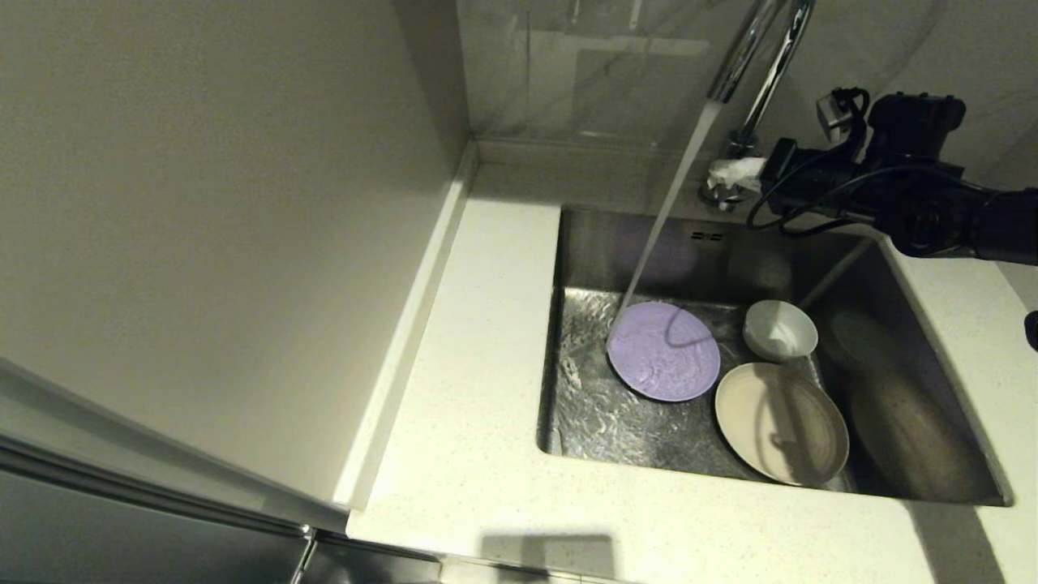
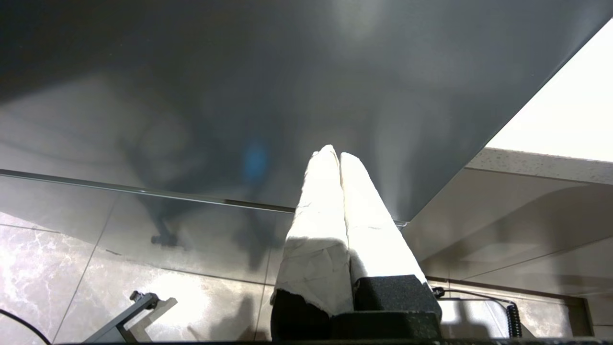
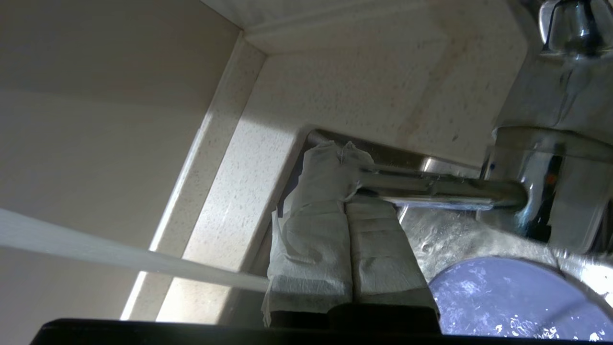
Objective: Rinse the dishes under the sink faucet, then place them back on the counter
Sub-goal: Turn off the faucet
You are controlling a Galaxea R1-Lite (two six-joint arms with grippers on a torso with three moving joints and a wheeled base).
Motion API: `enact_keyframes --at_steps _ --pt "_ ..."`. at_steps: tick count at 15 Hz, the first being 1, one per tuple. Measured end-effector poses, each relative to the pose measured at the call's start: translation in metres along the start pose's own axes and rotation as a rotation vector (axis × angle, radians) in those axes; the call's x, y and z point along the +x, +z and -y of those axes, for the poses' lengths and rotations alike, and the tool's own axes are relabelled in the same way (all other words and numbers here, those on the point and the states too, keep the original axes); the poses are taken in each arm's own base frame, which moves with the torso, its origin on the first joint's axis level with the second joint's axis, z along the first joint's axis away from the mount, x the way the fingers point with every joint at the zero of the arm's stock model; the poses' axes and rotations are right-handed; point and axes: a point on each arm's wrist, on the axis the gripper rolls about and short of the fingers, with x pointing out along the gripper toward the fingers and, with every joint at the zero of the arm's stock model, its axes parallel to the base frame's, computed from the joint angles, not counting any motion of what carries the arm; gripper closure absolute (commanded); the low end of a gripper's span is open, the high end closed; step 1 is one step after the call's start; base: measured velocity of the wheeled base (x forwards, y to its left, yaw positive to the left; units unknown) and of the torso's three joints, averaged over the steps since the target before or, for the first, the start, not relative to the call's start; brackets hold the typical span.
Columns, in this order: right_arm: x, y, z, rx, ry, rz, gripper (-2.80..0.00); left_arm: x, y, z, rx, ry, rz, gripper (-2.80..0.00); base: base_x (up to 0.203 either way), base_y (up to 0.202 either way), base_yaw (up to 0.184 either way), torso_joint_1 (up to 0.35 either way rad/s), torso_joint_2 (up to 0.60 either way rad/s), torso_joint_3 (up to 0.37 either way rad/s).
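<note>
Rinsing step under way — water streaming from the faucet (image 1: 762,57) in a slanted jet and landing on the rim of the lilac plate (image 1: 663,351), lying flat on the floor of the sink (image 1: 932,422) toward its back-left corner. Cream plate (image 1: 781,422) resting at the front edge of the basin, tilted against the wall, just beside the lilac one; white bowl (image 1: 780,329) sitting behind it, near the back wall. Nothing yet back on the counter (image 1: 486,454).

Right gripper (image 3: 352,184) reaching in at the back-right corner of the sink, jaws clenched, wrapped fingertips pressing against the thin side lever (image 3: 431,191) rather than grasping it. Left gripper (image 2: 339,158) hanging parked above counter level, jaws pressed together, holding nothing.

Probably calling next for drawing off the lever, opening up and dropping into the basin for a dish — wet, thin rims likely slipping under padded fingers.
</note>
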Motion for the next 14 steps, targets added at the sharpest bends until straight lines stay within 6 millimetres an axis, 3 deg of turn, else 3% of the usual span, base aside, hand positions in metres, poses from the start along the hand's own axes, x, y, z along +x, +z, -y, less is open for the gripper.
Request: enact_keyframes --at_steps 14 --pt "0.021 -0.014 0.027 -0.071 0.172 0.088 0.00 0.000 0.000 0.000 0.000 0.000 0.000 0.00 0.000 0.000 0.000 0.000 0.00 0.000"
